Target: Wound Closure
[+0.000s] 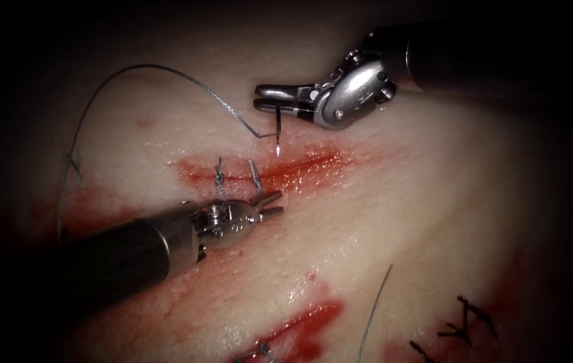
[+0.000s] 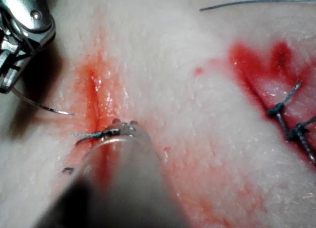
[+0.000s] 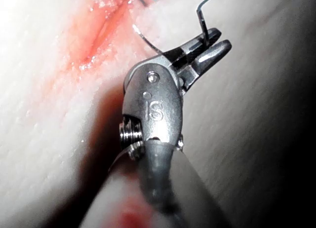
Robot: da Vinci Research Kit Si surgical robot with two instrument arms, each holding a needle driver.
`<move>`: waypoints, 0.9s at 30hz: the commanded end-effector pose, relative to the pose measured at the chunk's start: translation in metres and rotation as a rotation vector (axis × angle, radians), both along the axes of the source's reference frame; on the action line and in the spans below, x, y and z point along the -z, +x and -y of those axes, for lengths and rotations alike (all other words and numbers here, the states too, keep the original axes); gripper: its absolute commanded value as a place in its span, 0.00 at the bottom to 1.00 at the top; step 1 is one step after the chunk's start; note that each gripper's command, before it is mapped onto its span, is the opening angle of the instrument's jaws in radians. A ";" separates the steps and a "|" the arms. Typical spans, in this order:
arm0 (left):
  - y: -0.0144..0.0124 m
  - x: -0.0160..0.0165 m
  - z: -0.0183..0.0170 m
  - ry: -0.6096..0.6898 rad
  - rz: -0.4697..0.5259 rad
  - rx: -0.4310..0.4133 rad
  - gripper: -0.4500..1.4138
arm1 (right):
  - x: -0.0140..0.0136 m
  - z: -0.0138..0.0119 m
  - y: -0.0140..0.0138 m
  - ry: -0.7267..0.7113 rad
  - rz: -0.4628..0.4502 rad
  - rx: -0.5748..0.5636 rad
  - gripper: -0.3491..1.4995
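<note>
Steel right tool (image 1: 267, 97) sits above the cut (image 1: 266, 171); I read its jaws as closed on the needle (image 1: 277, 131), gripping it near the tail end. From the jaws the needle hangs down, tip just over the tissue (image 1: 400, 215) at the cut's upper edge; I cannot tell if the tip touches, and the needle body is out of the tissue. The right wrist view shows the same grip: jaws (image 3: 207, 45) clamped on the needle (image 3: 145, 40), which curves toward the cut (image 3: 98, 40).

Thread (image 1: 145, 67) runs from the needle's tail, arcs up and left, then drops down the left side of the tissue.

My left tool (image 1: 271, 205) lies just below the cut, jaws narrowly apart, holding nothing. 2 stitches (image 1: 220, 176) cross the cut just above its tip.

Red fluid (image 1: 299, 323) stains the cut and a second wound lower down. A loose thread end (image 1: 375, 309) lies lower right, near dark stitches (image 1: 464, 323).
</note>
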State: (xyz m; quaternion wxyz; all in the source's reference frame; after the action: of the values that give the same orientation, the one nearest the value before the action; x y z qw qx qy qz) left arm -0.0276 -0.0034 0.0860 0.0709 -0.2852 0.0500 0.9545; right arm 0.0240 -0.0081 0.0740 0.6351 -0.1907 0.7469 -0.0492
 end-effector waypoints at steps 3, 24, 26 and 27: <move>-0.0005 -0.0005 -0.0006 -0.002 0.001 0.001 0.38 | -0.0004 -0.0007 0.0007 -0.017 0.009 -0.002 0.00; -0.0007 -0.0004 -0.0004 0.000 0.003 0.002 0.36 | -0.0026 -0.0004 0.0008 -0.080 0.049 -0.035 0.00; -0.0006 -0.0004 -0.0005 0.000 0.003 0.002 0.37 | -0.0028 -0.0003 0.0008 -0.083 0.051 -0.032 0.00; -0.0006 -0.0003 -0.0005 0.001 0.003 0.001 0.37 | -0.0029 -0.0001 0.0008 -0.097 0.059 -0.029 0.00</move>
State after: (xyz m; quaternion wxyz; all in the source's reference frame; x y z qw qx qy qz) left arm -0.0277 -0.0035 0.0859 0.0720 -0.2858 0.0488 0.9543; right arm 0.0239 -0.0087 0.0766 0.6501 -0.2298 0.7195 -0.0834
